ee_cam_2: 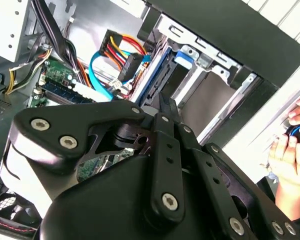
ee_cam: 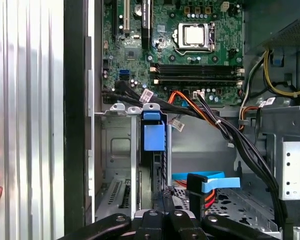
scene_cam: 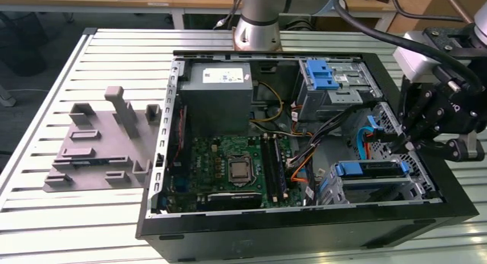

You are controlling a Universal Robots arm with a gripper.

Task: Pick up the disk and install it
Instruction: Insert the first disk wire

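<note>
My tool (scene_cam: 400, 145) hangs over the open computer case (scene_cam: 304, 224), at about 3 o'clock on the case in the exterior view. Its fingers are pressed together tip to tip, and I see nothing between them (both wrist views show the tips meeting at a narrow point (ee_cam_2: 166, 107) (ee_cam: 165, 192)).

Just beyond the tips sits the disk (scene_cam: 369, 171). It is slid into the lower drive cage (scene_cam: 414, 187), at roughly 4 o'clock in the case, with its blue rail facing up. The first wrist view shows it edge-on in the bay (ee_cam: 154, 135), and the second wrist view shows its blue rail running along the cage wall (ee_cam_2: 157, 70). My tool is near it; I cannot tell if they touch.

A flat blue cable (scene_cam: 370, 133) loops beside the cage, close to my fingertips, and a black bundle of wires (ee_cam: 240, 145) runs from there toward the motherboard (scene_cam: 220, 178). The board fills the case floor from the centre to 7 o'clock, with the filled processor socket (scene_cam: 239, 168) in its middle.

Farther on, at 11 o'clock, is the grey power supply box (scene_cam: 220, 84). At 1 o'clock a second metal cage carries a blue latch piece (scene_cam: 327, 76).

Outside the case, on the slatted metal surface (scene_cam: 91, 218), a grey fixture plate (scene_cam: 102, 144) with upright blocks lies well apart, at 9 o'clock toward the exterior view's left. A person's hand (ee_cam_2: 290, 155) rests beside the case's outer wall.
</note>
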